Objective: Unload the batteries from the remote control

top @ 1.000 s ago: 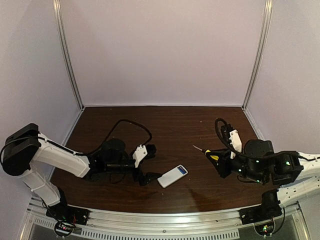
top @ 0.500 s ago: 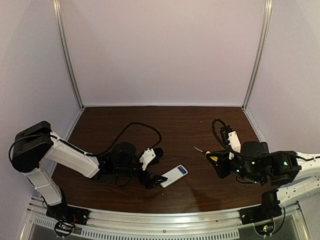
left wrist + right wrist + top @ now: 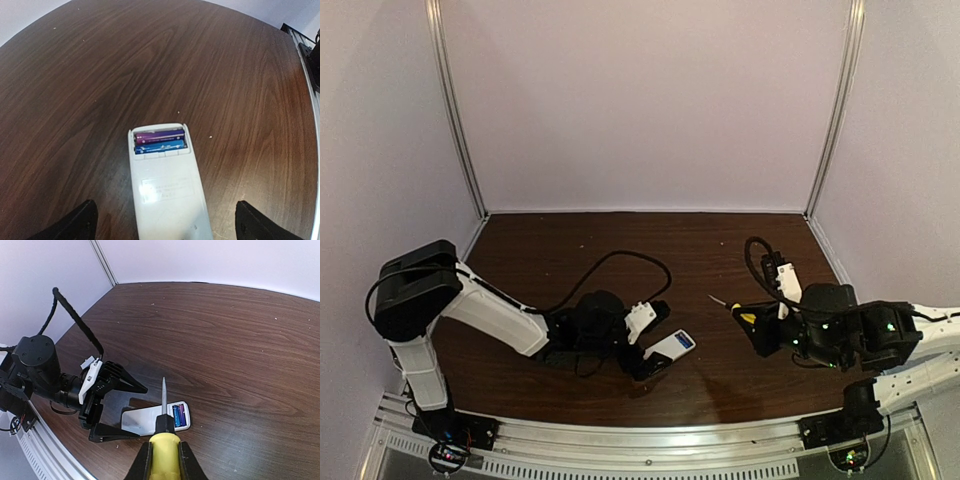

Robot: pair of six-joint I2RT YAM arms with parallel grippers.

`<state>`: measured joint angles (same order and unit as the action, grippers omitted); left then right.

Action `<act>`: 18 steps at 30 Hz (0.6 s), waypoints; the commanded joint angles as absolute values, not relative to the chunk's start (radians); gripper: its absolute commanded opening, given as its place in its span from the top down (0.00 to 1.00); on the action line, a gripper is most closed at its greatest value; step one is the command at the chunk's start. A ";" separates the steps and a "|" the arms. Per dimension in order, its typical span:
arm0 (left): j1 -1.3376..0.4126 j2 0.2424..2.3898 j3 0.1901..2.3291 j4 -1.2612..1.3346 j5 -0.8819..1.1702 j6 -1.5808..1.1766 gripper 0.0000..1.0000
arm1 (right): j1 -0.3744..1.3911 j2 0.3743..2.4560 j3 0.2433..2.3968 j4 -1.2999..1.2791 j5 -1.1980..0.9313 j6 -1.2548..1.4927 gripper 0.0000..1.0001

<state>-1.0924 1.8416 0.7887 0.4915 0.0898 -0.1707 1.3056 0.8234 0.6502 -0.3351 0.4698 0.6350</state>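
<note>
Two black fingers [image 3: 80, 225] of the left gripper [image 3: 653, 340] now stand spread wide on either side of the remote control [image 3: 167, 195]. A second ago this arm lay well back at the remote's 9 o'clock; it has since slid in across the table [image 3: 670, 250], while the remote itself has hardly stirred. The approach is still under way. What remains after that, by this reading, is to close and pin the body so the cells can be levered out.

Nothing is unloaded yet. The remote lies flat, back face up, near the table's front edge. Its open bay, at the 2 o'clock end in the overhead view, holds both batteries [image 3: 160, 140] side by side, one purple and one blue.

Farther out, at the remote's 3 o'clock, the right gripper [image 3: 162, 460] is clamped on the yellow handle of a screwdriver [image 3: 163, 400]. The blade points toward the bay but hangs well short of it. This arm has barely shifted over the same second.

Much stays out of sight:
- The remote's near end is cut off at the bottom of the left wrist view.
- No picture settles whether the spread fingers touch its sides or stand just clear.
- The button face is turned down.
- The print on the cells and on the label is too small to read.
- From overhead, the right gripper's hold on the screwdriver is lost against the dark wrist.
</note>
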 commanded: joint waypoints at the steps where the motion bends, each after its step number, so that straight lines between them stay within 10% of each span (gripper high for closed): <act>1: -1.106 1.881 0.840 0.443 0.074 -0.187 0.03 | 1.304 0.809 0.672 -0.362 0.473 0.645 1.00; 18: -1.121 1.971 0.973 0.214 0.031 -0.209 0.20 | 1.304 0.795 0.674 -0.370 0.467 0.648 1.00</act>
